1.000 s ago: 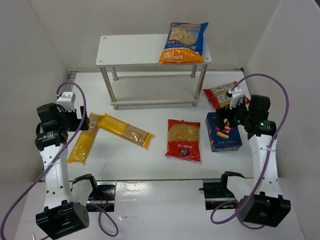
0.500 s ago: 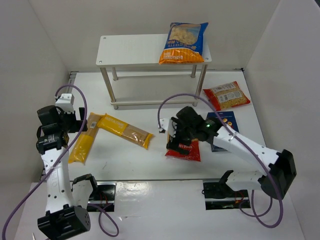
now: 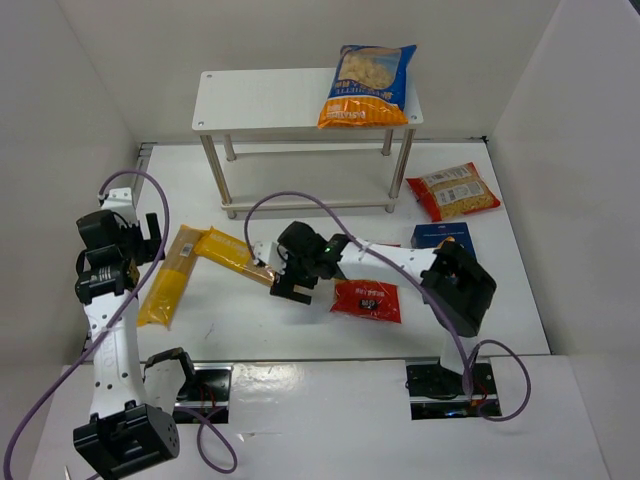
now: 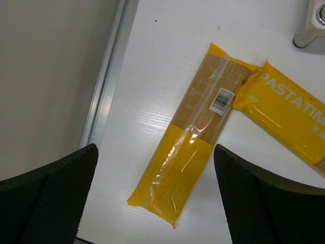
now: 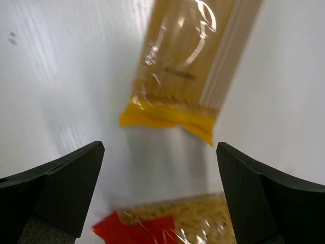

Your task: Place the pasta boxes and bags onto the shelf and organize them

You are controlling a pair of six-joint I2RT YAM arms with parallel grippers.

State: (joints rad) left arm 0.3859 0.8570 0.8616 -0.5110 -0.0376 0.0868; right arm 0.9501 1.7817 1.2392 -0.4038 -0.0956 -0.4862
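**noodle_nick:** How much room is there to move? In the top view the table [image 3: 300, 345] is boxed in by white walls [image 3: 90, 90] on the left, back and right. The shelf [image 3: 270, 100] sits upper middle, with its silver legs [image 3: 212, 165] near the back edge. There's bare tabletop in front of the shelf and along the bottom strip.

**yam_watcher:** Yep. The right arm reaches sideways across the middle of the frame, elbow folded at lower right, with a purple cable [image 3: 270, 200] arching over it. The right gripper [image 3: 291, 290] hangs over the lower tip of one spaghetti bag [image 3: 235, 255], jaws spread wide and holding nothing. Its wrist view shows that crinkly yellow end between the fingers [image 5: 51, 188], and the red bag [image 3: 367, 300] at the bottom of the frame.

**noodle_nick:** And the left?

**yam_watcher:** The left arm stands upright at the left edge. The left gripper [image 3: 152, 240] is gaping too, looking down on the other spaghetti bag [image 4: 193, 137]. That one lies slanted, its upper end touching the first bag. It's glossy plastic, part clear and part yellow, with a barcode sticker.

**noodle_nick:** Everything else?

**yam_watcher:** The blue-and-orange bag [image 3: 368, 85] lies on the right end of the top tier, reaching the front edge. The orange-red bag [image 3: 452, 190] lies flat at right. The dark blue box [image 3: 443, 236] is just below it, partly behind the arm.
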